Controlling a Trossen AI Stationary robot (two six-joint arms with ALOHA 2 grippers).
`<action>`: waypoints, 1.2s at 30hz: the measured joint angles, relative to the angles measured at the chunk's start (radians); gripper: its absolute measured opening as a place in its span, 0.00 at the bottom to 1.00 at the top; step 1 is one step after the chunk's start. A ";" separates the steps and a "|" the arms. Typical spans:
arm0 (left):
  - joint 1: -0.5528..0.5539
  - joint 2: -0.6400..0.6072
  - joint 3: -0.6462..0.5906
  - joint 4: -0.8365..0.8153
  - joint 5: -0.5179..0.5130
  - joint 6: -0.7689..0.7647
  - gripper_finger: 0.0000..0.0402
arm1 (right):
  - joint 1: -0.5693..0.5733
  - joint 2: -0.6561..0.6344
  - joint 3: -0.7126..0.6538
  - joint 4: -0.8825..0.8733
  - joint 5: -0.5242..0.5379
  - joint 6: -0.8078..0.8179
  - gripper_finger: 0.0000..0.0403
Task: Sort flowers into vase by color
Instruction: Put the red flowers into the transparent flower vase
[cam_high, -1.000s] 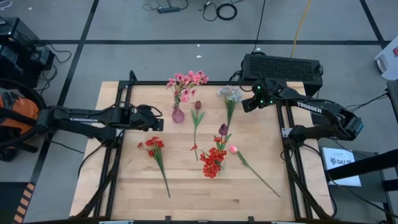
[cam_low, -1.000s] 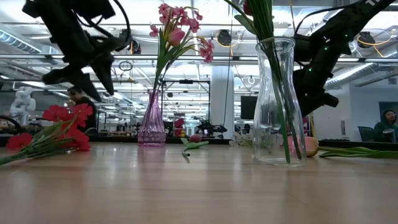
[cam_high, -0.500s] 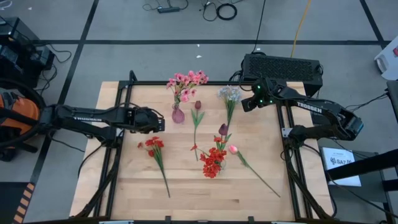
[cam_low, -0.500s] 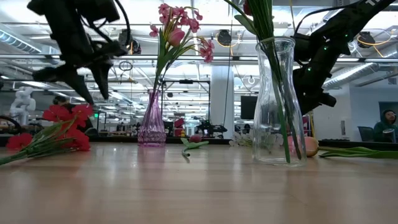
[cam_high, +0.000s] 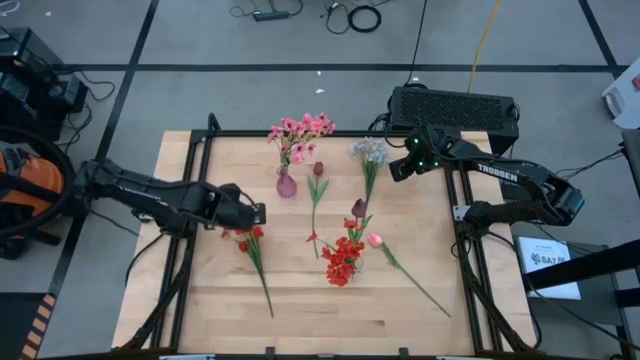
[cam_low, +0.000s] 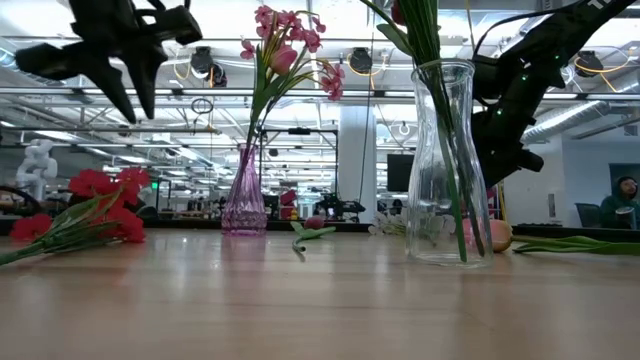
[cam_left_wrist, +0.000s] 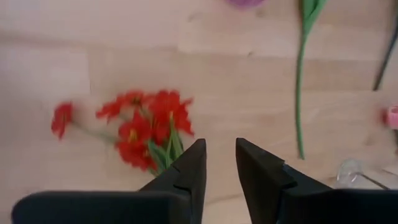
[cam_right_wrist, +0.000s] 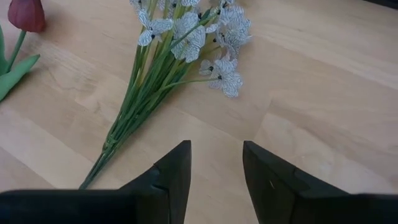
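The loose red flower stem (cam_high: 254, 252) is lying on the tabletop (cam_high: 200, 300) left of centre, and it is probably light and floppy, so the thin green stalk just below the head looks the safest place to pinch it. The left gripper (cam_high: 258, 213) is hovering just above its head, fingers (cam_left_wrist: 186, 177) slightly spread and holding nothing. The right gripper (cam_high: 393, 170) is waiting near the pale sprig (cam_right_wrist: 186, 43), fingers parted and empty.

We see the left arm stretched in from nine o'clock, its left gripper (cam_high: 258, 213) hanging above the table with fingers slightly parted. The right arm bends in from three o'clock, its right gripper (cam_high: 393, 168) raised, fingers apart.
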 joint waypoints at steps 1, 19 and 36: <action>-0.019 0.013 0.000 0.000 0.003 -0.040 0.22 | 0.000 0.000 0.000 0.000 0.000 -0.001 0.34; -0.127 0.293 0.000 0.089 0.148 -0.340 0.17 | 0.000 0.000 0.000 -0.001 0.025 -0.008 0.34; -0.128 0.421 -0.001 0.143 0.300 -0.338 0.48 | 0.000 0.000 0.000 -0.001 0.025 -0.006 0.34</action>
